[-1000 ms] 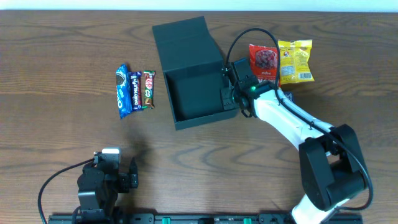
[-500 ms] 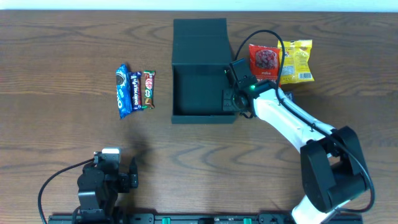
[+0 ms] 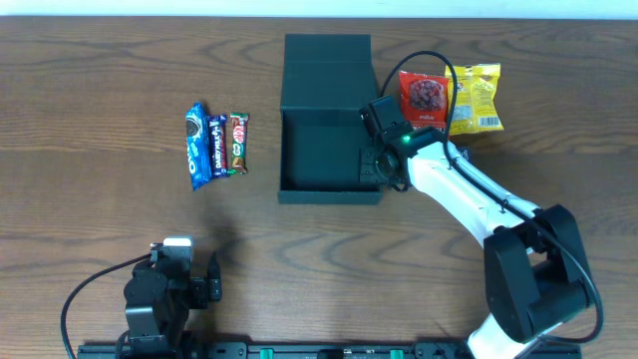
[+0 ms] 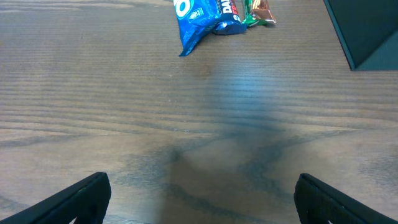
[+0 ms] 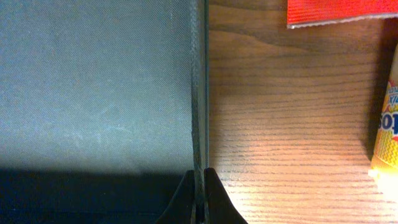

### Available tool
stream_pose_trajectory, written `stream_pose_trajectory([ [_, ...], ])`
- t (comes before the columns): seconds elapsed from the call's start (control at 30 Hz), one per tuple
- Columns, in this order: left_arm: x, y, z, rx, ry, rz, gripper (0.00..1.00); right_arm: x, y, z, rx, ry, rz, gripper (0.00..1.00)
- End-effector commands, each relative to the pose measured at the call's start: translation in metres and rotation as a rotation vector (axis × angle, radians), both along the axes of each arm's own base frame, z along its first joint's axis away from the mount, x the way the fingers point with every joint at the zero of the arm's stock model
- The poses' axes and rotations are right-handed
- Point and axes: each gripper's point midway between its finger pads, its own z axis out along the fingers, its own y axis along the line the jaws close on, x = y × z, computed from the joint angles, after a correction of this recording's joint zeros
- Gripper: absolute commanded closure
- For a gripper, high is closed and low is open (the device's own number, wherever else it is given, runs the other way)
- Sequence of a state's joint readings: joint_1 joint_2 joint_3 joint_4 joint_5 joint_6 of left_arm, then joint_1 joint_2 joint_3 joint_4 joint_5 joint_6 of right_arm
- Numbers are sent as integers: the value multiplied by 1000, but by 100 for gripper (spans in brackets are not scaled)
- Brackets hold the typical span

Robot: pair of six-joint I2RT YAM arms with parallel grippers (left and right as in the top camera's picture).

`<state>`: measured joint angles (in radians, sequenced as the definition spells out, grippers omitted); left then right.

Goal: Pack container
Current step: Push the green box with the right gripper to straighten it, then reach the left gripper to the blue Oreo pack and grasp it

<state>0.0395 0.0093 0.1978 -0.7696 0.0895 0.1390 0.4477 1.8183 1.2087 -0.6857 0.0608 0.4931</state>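
Observation:
The dark teal-black container [image 3: 329, 194] stands open on the table, its flap lid [image 3: 326, 62] folded back at the far side. My right gripper [image 3: 371, 166] is shut on the container's right wall [image 5: 198, 93], one finger inside and one outside. A red packet [image 3: 423, 98] and a yellow packet [image 3: 474, 98] lie right of the container. A blue Oreo packet [image 3: 196, 146], a dark blue bar [image 3: 217, 143] and a KitKat bar [image 3: 238, 143] lie to its left. My left gripper [image 4: 199, 199] is open and empty near the front edge.
The left wrist view shows the blue packet [image 4: 202, 18] and a corner of the container [image 4: 367, 31] ahead over bare wood. The right wrist view shows the red packet's edge [image 5: 336, 12] and another yellow packet [image 5: 385, 137] close on the right.
The container has turned from a slanted pose to square with the table and shifted a little right, gripped by my right gripper. The left arm has not moved.

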Motion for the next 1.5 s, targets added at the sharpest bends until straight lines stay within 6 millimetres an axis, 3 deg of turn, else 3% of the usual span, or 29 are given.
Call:
stream_pose_trajectory([
  [0.0, -3, 3, -10, 14, 30, 8, 5, -20, -5, -20, -30, 87, 9, 99],
  [0.13, -3, 3, -10, 14, 30, 8, 5, -21, -6, -20, -31, 91, 9, 98],
  [0.2, -3, 3, -10, 15, 30, 8, 4, -21, -5, -20, -30, 89, 8, 53],
  [0.23, -3, 3, -10, 15, 30, 8, 4, -20, -5, -20, -29, 87, 9, 43],
  [0.3, -3, 3, -10, 15, 30, 8, 5, -19, -5, -17, -26, 83, 9, 11],
  [0.33, -3, 3, -10, 14, 30, 8, 5, -18, -4, -13, -23, 76, 9, 1],
  [0.4, -3, 3, -11, 14, 30, 8, 4, -13, -2, 1, -10, 49, 9, 1],
  [0.5, -2, 3, -10, 15, 26, 9, 5, 3, 6, 47, 33, -58, 29, 1],
  [0.6, 5, -7, 0, -20, -25, -38, 4, 21, 15, 131, 95, -278, 113, 1],
  [0.73, 11, -52, 24, -239, -110, -209, 5, 23, 16, 211, 119, -515, 224, 1],
  [0.83, 5, -79, 37, -362, -127, -335, 5, 15, 12, 241, 120, -601, 259, 1],
  [0.97, 5, -86, 45, -396, -151, -375, 5, 8, 8, 259, 136, -646, 255, 1],
  [1.07, 20, -82, 76, -393, -291, -362, 5, 7, 8, 255, 130, -631, 256, 1],
  [1.23, 39, -48, 123, -266, -426, -194, 5, 10, 7, 252, 122, -625, 252, 1],
  [1.47, 64, -15, 148, -29, -265, -99, 5, 17, 6, 256, 111, -657, 235, 1],
])
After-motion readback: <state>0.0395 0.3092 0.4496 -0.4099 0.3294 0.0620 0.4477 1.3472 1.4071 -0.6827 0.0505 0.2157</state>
